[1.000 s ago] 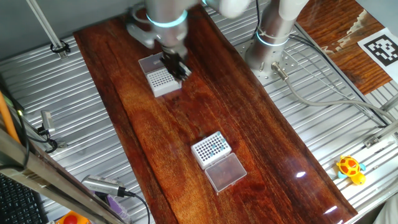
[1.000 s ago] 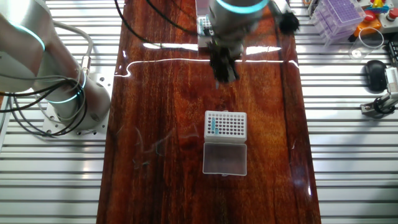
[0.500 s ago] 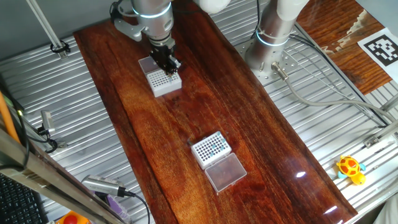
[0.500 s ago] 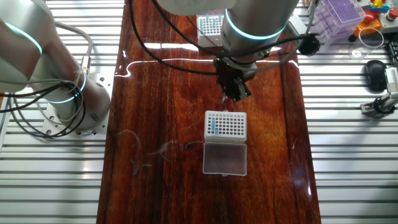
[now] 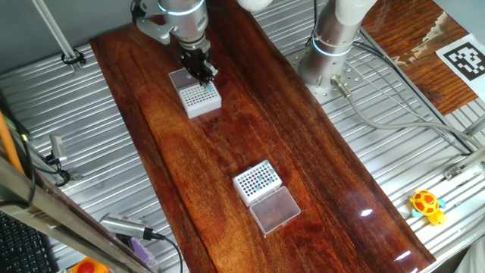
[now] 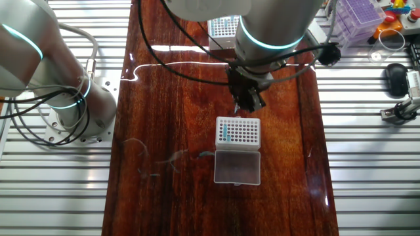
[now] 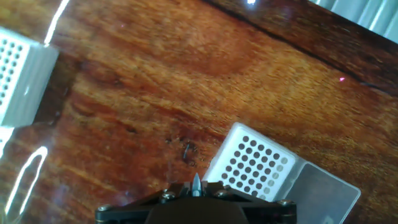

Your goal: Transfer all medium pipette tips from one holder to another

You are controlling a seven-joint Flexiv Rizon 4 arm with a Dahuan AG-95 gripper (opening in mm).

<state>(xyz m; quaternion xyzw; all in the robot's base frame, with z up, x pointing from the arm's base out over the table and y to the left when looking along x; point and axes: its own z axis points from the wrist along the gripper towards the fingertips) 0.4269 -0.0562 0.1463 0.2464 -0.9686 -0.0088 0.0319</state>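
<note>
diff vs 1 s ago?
The hand swung in over the white tip box near the robot's base, carrying a teal pipette tip pinched between its fingers. Both tip boxes, that one and the second box with its clear lid, stayed put.

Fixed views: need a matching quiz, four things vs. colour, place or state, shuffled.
Things:
1. gripper
2. toy
3. tag
4. lid

Descriptions:
A. yellow, on the slats
B. clear, lying open by the near holder
C. black-and-white squares
D. over the far holder, gripping a tip

Pairs: 1-D, 2-A, 3-C, 4-B
</note>
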